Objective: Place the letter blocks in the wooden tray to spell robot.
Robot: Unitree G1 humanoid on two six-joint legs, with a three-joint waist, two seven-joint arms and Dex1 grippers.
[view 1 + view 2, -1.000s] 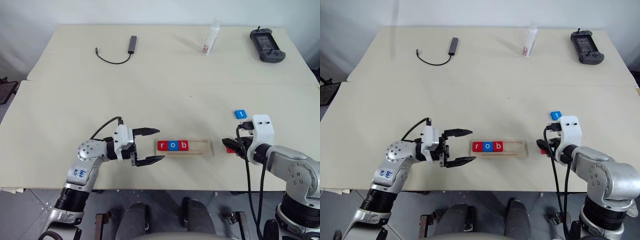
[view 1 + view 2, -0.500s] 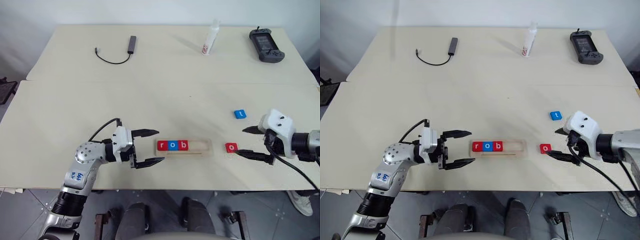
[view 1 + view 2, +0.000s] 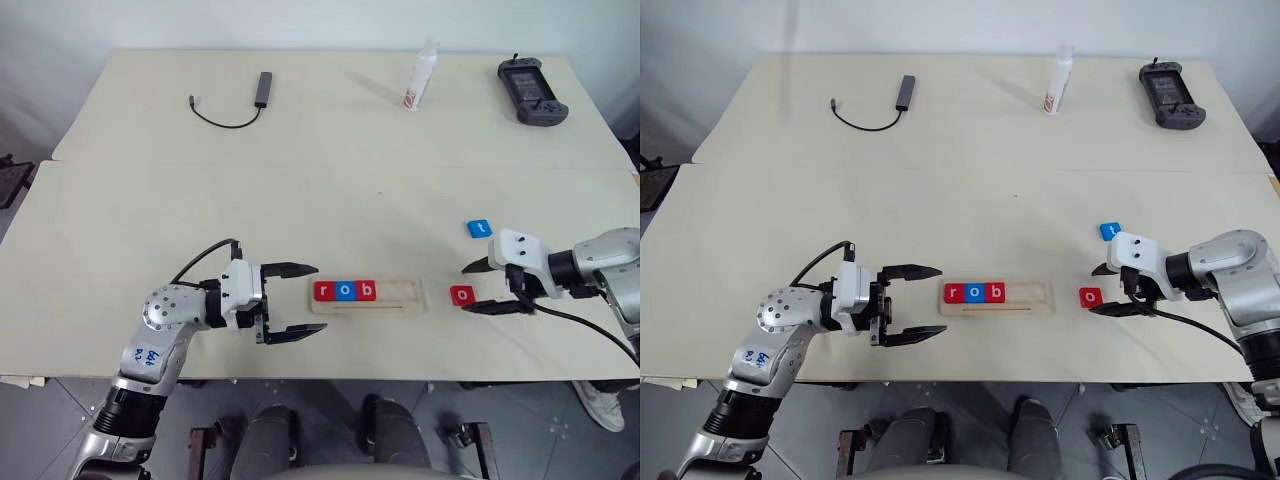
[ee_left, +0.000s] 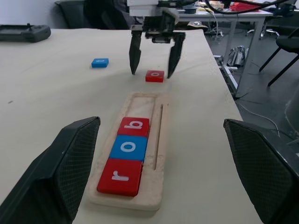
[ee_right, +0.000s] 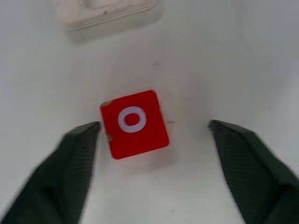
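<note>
Silver arms, white wrists, black cables, black fingers (image 3: 296, 269); blue scribble, perhaps numbers.

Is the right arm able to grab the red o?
Probably yes. The right gripper has its jaws open on either side of the red o, which lies flat on the table with nothing in between.

Five letter blocks (image 3: 345, 291), three red, two blue; one wooden tray (image 3: 405, 293); two claws (image 3: 297, 301).
</note>
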